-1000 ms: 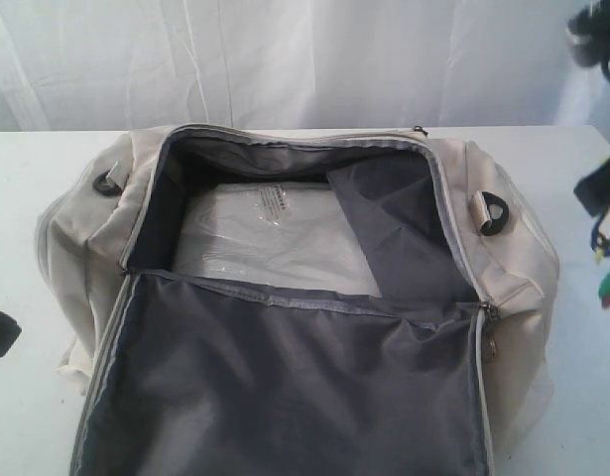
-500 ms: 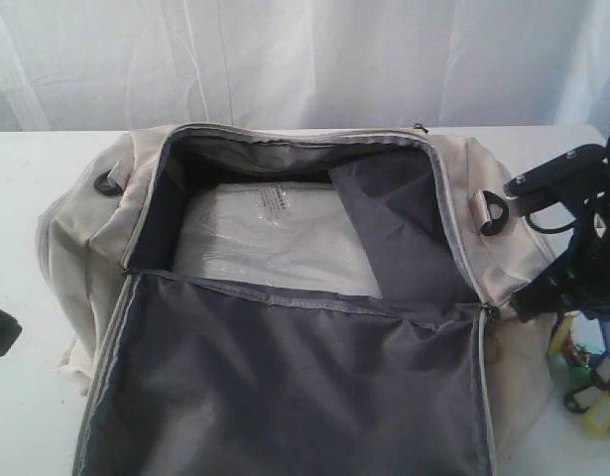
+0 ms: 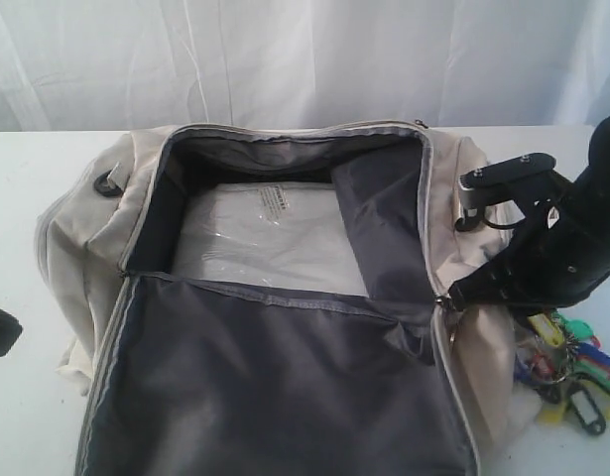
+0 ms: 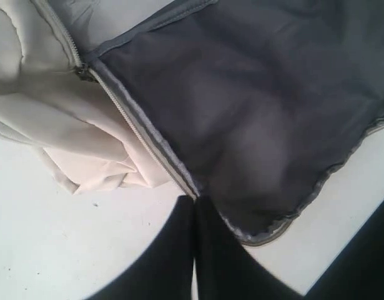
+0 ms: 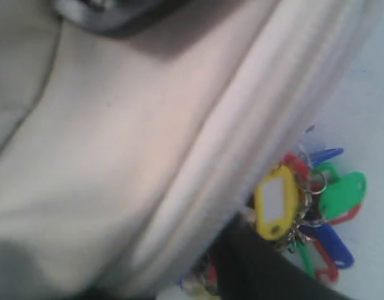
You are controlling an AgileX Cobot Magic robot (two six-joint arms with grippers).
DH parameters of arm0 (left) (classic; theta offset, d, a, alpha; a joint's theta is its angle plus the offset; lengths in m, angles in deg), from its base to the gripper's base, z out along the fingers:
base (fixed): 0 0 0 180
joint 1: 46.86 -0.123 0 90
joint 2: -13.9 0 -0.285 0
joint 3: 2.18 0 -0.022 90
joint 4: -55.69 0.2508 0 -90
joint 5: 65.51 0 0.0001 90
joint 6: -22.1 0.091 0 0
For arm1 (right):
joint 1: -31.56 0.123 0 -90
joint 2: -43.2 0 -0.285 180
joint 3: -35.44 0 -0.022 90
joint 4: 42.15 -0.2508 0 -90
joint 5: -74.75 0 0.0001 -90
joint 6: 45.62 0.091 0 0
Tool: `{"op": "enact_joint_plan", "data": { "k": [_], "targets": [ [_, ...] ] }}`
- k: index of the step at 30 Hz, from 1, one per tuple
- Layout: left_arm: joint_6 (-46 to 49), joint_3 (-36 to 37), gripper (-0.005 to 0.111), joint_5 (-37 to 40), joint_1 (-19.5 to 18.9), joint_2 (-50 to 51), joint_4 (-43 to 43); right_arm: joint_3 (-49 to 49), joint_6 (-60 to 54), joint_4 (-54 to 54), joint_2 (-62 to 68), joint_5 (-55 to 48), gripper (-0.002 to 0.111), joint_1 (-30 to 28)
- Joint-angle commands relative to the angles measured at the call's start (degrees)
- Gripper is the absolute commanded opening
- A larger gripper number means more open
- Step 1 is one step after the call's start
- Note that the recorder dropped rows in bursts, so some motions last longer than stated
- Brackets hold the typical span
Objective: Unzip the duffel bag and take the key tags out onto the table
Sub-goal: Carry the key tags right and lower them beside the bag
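Right gripper (image 3: 543, 273), low at the duffel bag's end: one dark finger (image 5: 254, 262) sits just beside the key tags (image 3: 567, 372), and the jaws are parted, not holding the bunch. The tags, yellow, green, blue, red and black on metal rings, lie outside the duffel bag (image 3: 81, 218), on or barely above the white table (image 3: 27, 416), close against the bag's cream end wall.

Across the scene, the left gripper (image 4: 195, 250) stays well above the table by the bag's other side. Its fingers are pressed together with only a thin seam between them, and they point at the zipper edge (image 4: 135, 134) of the opened flap. We cannot say whether they touch it.

The bag is unzipped, its grey-lined flap (image 3: 285, 387) folded forward. Inside we see only a flat packet in clear plastic (image 3: 275, 233).

As we read it, the unzipping is done and the tags are out. What remains, at most, is drawing the arm clear without dragging the rings along.
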Motion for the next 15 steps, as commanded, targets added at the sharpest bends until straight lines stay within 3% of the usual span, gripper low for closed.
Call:
{"op": "enact_joint_plan", "data": {
  "k": [1,3,8,12,15],
  "targets": [
    [-0.5,0.39,0.0,0.42,0.04,-0.48,-0.77,-0.05,-1.58,-1.76,0.97,2.39,0.057,-0.15],
    [-0.51,0.39,0.0,0.3,0.04,-0.48,-0.77,0.17,-1.58,-1.76,0.1,2.27,0.065,-0.15],
    [-0.51,0.39,0.0,0.09,0.04,-0.48,-0.77,0.21,-0.38,-1.88,-6.26,0.96,0.065,-0.15],
    [-0.35,0.39,0.0,-0.3,0.04,-0.48,-0.37,0.21,-0.12,-1.88,-15.85,-7.02,0.065,-0.15],
    [-0.76,0.39,0.0,-2.78,0.04,-0.48,0.07,0.21,-0.12,-0.73,-23.08,-10.79,0.051,-0.15]
  ]
}}
